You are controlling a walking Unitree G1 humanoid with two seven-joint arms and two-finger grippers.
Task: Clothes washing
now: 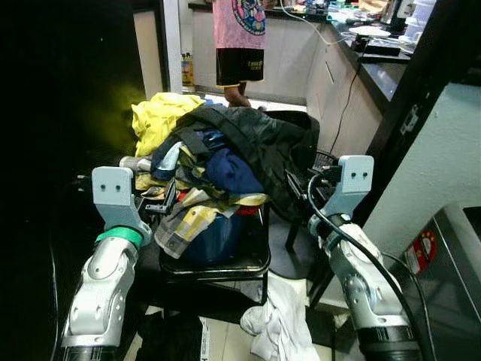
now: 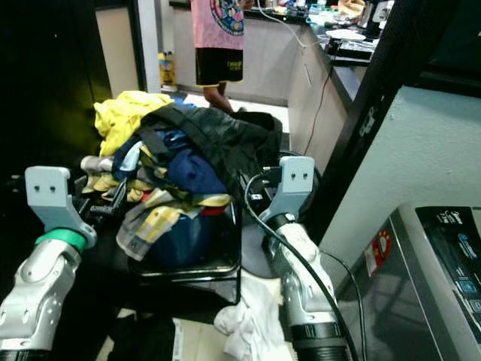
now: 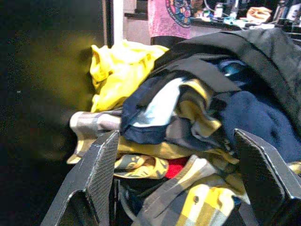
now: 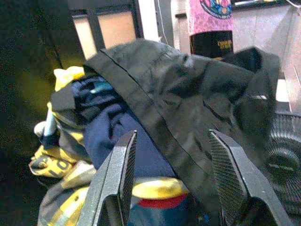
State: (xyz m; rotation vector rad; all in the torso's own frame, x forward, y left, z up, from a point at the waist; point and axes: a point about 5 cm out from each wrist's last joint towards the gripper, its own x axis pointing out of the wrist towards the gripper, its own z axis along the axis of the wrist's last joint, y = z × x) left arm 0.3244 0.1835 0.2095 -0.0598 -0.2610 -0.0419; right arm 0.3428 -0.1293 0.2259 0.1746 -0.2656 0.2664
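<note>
Both the left gripper (image 3: 174,183) and right gripper (image 4: 171,179) are held apart at the clothes pile (image 1: 218,165); no writing can be read.

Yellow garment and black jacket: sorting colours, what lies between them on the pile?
In the left eye view, nothing lies between the yellow garment and black jacket.

A pile of clothes (image 1: 218,177) is heaped on a black chair (image 1: 225,267). The pile includes a yellow garment (image 1: 158,120) at the rear left, a black jacket (image 1: 263,143) across the top right, a navy garment (image 1: 229,171) in the middle and a plaid shirt (image 1: 184,222) at the front. The left gripper (image 1: 160,197) is at the pile's left edge. The right gripper (image 1: 304,184) is at the jacket's right side. A white cloth (image 1: 278,320) lies on the floor beneath the chair. A person (image 1: 239,45) stands behind, beside a table (image 1: 376,68).
</note>
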